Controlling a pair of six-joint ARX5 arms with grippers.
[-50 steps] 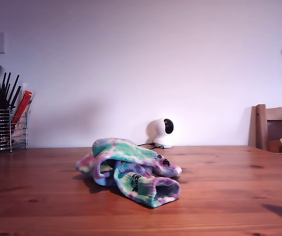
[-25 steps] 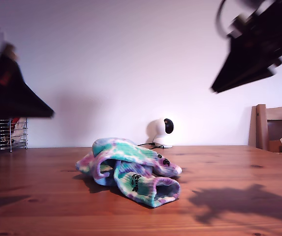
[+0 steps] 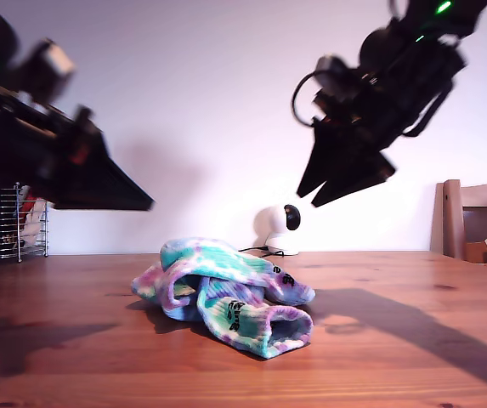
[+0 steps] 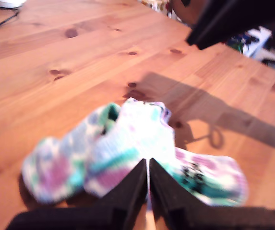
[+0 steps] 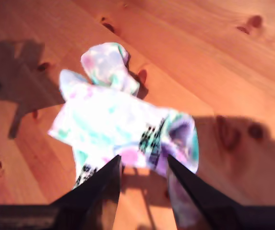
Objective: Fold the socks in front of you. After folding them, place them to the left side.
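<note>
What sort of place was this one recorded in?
Probably a home dining or kitchen area: a pine table with a wooden chair beside it, a wire utensil caddy by the wall, and a small white camera at the back. The socks lie heaped mid-table.

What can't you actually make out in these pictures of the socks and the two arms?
- Black lettering on the socks: too small in the exterior view, blurred in both wrist views.
- How many socks: they lie bunched, with folds hiding one another.
- The wire rack: mostly hidden by a dark arm in the exterior view.
- The chair: cut off by the exterior view's right edge.
</note>
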